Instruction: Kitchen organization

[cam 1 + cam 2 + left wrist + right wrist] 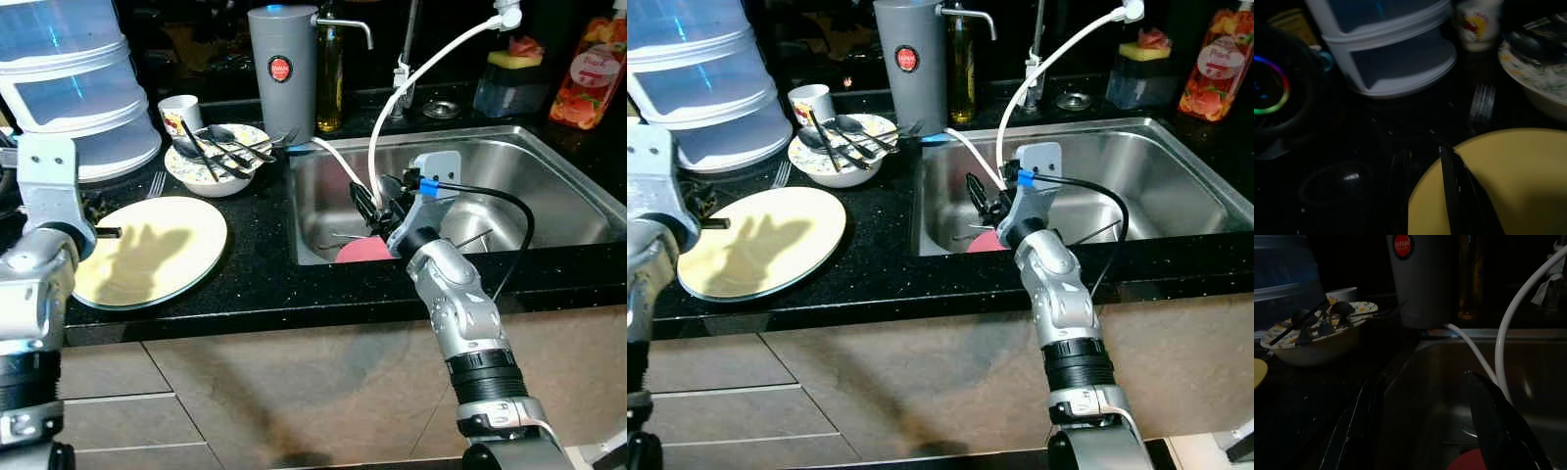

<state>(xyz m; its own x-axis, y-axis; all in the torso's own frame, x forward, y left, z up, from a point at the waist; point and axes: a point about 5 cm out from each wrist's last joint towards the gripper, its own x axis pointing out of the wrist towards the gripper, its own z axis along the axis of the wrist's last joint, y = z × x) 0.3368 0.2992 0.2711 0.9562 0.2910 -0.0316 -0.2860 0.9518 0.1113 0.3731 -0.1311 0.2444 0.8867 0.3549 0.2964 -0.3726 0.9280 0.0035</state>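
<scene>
A pale yellow plate (147, 250) lies flat on the black counter. My left gripper (106, 232) is at its left rim, open, with one finger (1449, 191) over the plate and the other just off the edge. A patterned bowl (217, 157) behind the plate holds several spoons and forks. My right gripper (377, 206) is held open above the steel sink (529, 176), near its left wall, with nothing between its fingers (1498, 426). A pink-red dish (364, 250) lies on the sink floor just below it.
A white hose (411, 88) drops from the tap past the right gripper. A grey jug (282, 70), a white cup (179, 113) and a stacked white container (69, 78) stand along the back. A loose fork (155, 183) lies by the plate. An orange bottle (591, 73) stands far right.
</scene>
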